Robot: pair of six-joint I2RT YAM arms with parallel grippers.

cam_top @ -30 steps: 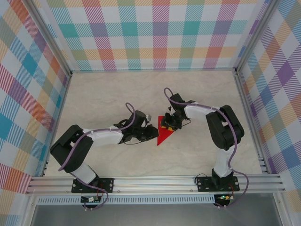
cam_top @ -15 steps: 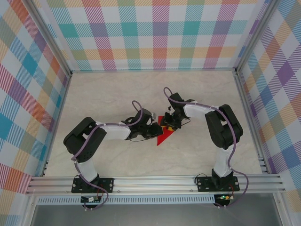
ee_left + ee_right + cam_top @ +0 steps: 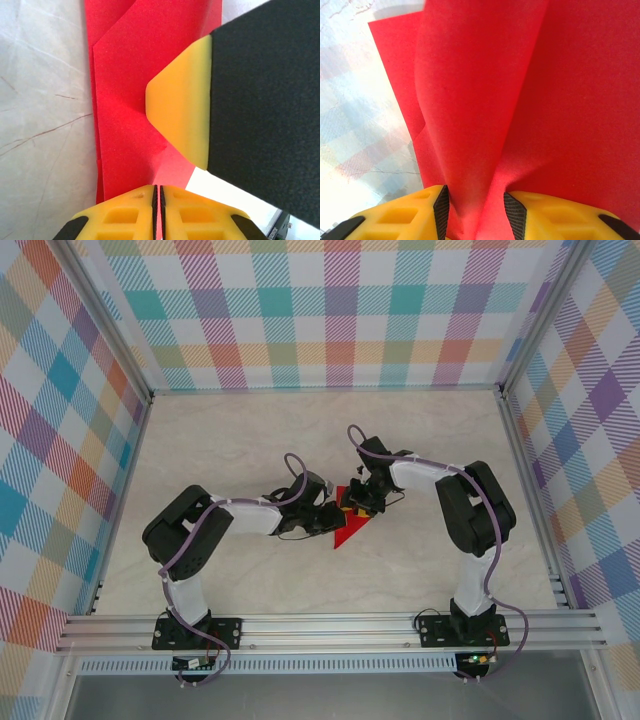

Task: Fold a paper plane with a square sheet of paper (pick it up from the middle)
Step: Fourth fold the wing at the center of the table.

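Observation:
The square sheet of paper (image 3: 345, 532) lies mid-table, bright red and folded into a pointed shape with its tip toward the near left. My left gripper (image 3: 332, 513) is at its left edge. In the left wrist view its jaws (image 3: 158, 192) stand together on a raised crease of the red paper (image 3: 125, 75). My right gripper (image 3: 354, 502) is over the paper's far end; one of its yellow fingers (image 3: 180, 115) presses on the sheet. In the right wrist view a curled flap of the paper (image 3: 470, 100) lies between the parted right gripper (image 3: 477, 207) pads.
Pale marbled tabletop (image 3: 230, 440) surrounds the paper on all sides. Aluminium rails (image 3: 330, 625) run along the near edge, and checked walls (image 3: 330, 320) close off the back and sides.
My left arm has swung in toward the paper, with its gripper sliding right onto the sheet's edge and closing a little. The right arm and the paper have stayed in place.

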